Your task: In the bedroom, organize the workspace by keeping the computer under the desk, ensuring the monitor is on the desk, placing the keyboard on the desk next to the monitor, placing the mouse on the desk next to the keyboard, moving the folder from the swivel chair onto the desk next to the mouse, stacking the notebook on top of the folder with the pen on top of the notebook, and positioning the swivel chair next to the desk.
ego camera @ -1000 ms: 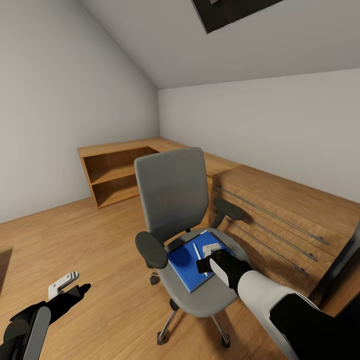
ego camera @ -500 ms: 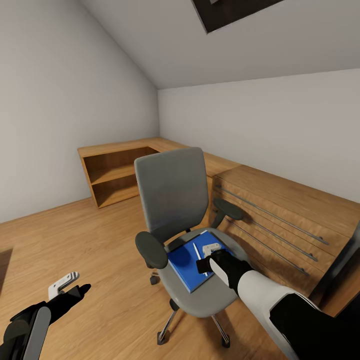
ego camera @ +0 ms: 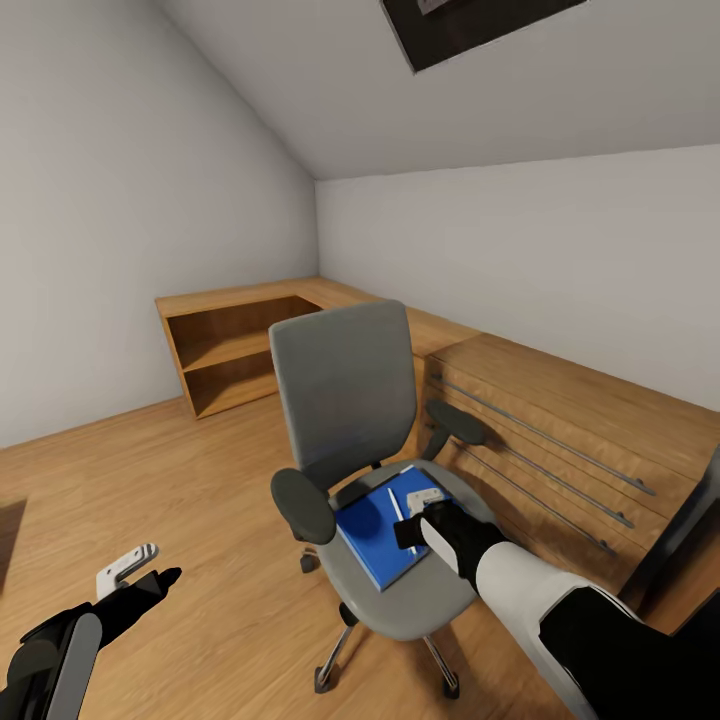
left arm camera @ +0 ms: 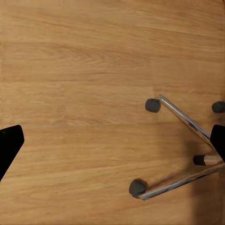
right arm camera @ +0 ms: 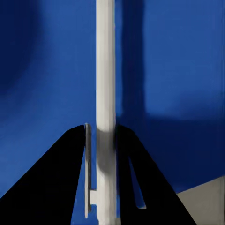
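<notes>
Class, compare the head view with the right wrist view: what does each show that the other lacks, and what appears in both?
Head view alone: the swivel chair whole, a wooden dresser, a low wooden shelf unit, and the left gripper hanging over the floor.

Right wrist view alone: a close look at the pen running between the right gripper's fingers, which sit close on either side of it.

Both: the pen just above the blue folder, and the right gripper holding it.
</notes>
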